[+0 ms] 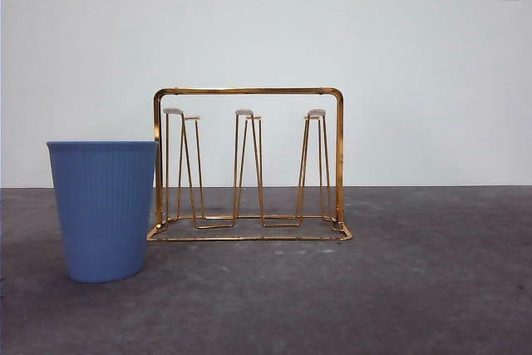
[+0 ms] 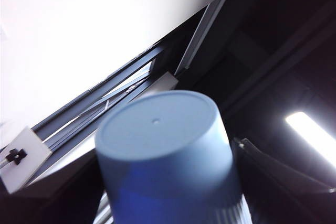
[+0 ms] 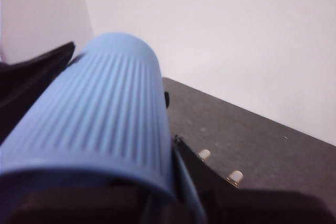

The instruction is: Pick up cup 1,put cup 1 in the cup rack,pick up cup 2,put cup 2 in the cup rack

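Now: judging by the views, cup-to-rack placement is in hand; no cup hangs on the rack [image 1: 248,91] yet.
Right gripper [image 3: 113,182]: jaws pinch a ribbed blue cup, call it right cup [image 3: 105,108], lying on its side, held up off the table.
Pegs: two white tips [image 3: 203,154] show just past the right cup, so it is near the rack.
Left gripper [image 2: 168,203]: seems clamped on the right cup [image 2: 157,129] too, base facing the left wrist camera; the jaws are mostly hidden.
Table cup [image 1: 103,209]: stands upright, mouth up, just beside the rack's end, partly covering its frame in the front view.
Rack: upright on the table [image 1: 416,288], all pegs bare.
Advice: turn the right cup mouth-down, centre its mouth over one peg tip, lower straight, and release only once it is seated.
Risk: the light wire rack could shift if the rim catches a peg.
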{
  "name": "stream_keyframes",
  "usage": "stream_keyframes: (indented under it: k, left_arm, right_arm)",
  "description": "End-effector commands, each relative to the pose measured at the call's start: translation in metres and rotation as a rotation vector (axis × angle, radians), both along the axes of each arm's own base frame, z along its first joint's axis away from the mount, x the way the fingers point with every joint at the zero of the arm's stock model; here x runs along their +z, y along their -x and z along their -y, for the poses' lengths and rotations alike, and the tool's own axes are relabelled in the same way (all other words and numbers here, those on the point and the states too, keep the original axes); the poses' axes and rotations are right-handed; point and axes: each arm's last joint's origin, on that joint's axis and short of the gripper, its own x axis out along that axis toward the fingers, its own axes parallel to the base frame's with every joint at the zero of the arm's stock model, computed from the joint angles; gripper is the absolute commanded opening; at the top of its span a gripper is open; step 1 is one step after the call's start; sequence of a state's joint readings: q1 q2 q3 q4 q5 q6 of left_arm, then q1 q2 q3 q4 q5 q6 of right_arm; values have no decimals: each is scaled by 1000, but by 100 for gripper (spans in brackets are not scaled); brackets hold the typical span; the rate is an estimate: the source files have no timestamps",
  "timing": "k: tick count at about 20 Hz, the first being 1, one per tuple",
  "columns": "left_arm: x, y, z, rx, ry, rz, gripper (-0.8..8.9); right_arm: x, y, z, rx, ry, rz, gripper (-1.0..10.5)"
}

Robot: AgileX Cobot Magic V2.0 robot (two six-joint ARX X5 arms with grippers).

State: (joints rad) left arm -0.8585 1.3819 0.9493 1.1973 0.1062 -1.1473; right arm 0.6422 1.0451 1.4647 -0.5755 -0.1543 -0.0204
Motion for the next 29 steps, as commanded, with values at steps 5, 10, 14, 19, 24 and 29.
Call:
stream_keyframes:
  k: [5, 10, 14, 19, 24, 29]
  left_arm:
    - [8, 4, -3, 74, 6, 100, -8]
    - [7, 1, -5, 86, -10, 91, -8]
    - [3, -5, -5, 128, -81, 90, -8]
    - [-5, -9, -3, 255, -316, 95, -8]
    - [-10, -10, 8, 463, -660, 84, -8]
    - [-4, -6, 22, 691, -947, 123, -8]
  right_arm:
    - [-8, -3, 3, -82, 61, -38, 257]
    - [-10, 8, 12, -85, 84, -66, 256]
    - [-13, 25, 24, -92, 132, -114, 253]
    - [-23, 49, 46, -186, 252, -172, 253]
    - [-28, 72, 67, -291, 329, -186, 253]
    - [-28, 92, 82, -312, 316, -171, 252]
